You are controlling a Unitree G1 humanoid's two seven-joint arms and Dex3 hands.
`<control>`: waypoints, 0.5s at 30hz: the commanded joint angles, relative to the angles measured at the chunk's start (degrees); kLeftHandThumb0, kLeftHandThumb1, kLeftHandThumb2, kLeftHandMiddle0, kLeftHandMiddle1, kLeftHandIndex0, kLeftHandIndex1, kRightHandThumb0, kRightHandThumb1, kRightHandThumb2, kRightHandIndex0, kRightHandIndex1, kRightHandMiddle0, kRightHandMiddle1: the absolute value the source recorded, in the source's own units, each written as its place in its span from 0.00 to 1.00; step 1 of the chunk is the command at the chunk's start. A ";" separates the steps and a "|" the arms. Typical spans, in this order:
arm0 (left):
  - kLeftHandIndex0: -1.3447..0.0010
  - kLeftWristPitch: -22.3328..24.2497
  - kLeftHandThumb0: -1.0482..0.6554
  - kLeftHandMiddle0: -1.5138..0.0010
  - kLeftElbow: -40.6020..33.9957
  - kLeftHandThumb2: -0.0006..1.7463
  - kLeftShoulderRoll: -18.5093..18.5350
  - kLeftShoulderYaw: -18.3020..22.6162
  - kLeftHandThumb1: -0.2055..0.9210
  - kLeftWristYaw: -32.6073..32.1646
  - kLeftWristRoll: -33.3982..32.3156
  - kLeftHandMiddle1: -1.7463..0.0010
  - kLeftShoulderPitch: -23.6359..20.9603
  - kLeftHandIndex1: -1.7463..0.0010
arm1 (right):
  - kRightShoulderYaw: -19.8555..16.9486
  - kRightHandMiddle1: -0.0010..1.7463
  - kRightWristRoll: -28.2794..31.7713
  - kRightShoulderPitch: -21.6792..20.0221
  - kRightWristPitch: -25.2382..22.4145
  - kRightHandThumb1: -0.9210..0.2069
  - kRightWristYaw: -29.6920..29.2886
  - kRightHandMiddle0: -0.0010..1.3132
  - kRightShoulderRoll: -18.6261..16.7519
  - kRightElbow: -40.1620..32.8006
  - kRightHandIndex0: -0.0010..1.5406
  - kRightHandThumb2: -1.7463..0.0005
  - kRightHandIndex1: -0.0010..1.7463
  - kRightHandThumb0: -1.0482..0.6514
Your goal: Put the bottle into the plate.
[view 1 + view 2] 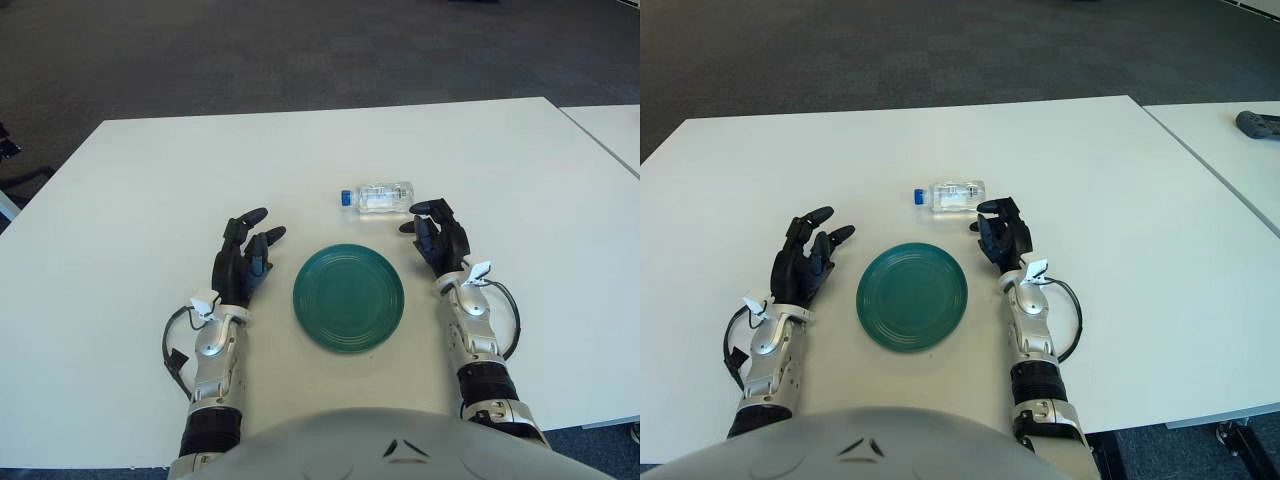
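A small clear bottle [380, 196] with a blue cap lies on its side on the white table [150, 190], cap pointing left. Just in front of it sits a round teal plate [349, 298] with nothing on it. My right hand [432, 232] is to the right of the plate, its fingers curled in and its tips a short way in front of the bottle's right end, holding nothing. My left hand [243, 258] shows left of the plate with fingers relaxed and nothing in them.
A second white table [1230, 130] stands to the right across a narrow gap, with a dark object [1258, 124] on it. Dark carpet lies beyond the far edge.
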State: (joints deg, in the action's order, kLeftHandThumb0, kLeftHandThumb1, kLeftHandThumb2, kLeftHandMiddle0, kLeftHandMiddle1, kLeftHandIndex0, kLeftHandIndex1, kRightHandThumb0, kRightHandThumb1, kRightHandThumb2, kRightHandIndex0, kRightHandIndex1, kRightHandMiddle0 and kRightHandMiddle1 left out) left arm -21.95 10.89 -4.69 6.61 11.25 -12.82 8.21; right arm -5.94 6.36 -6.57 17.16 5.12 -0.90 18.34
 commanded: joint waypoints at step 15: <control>0.86 -0.99 0.18 0.66 2.07 0.35 0.17 -0.20 1.00 -0.40 0.79 0.52 -1.97 0.37 | 0.98 0.88 -9.01 -7.24 8.93 0.00 -2.92 0.23 6.06 -3.28 0.20 0.78 0.88 0.62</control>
State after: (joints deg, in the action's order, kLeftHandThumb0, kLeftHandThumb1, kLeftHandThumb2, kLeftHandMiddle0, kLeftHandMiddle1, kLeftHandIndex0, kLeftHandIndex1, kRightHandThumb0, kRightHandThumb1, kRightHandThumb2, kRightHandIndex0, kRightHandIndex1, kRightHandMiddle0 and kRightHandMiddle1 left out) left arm -22.25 12.14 -4.80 6.51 11.25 -12.58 7.12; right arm -6.20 1.87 -12.38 22.97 3.80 3.38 14.68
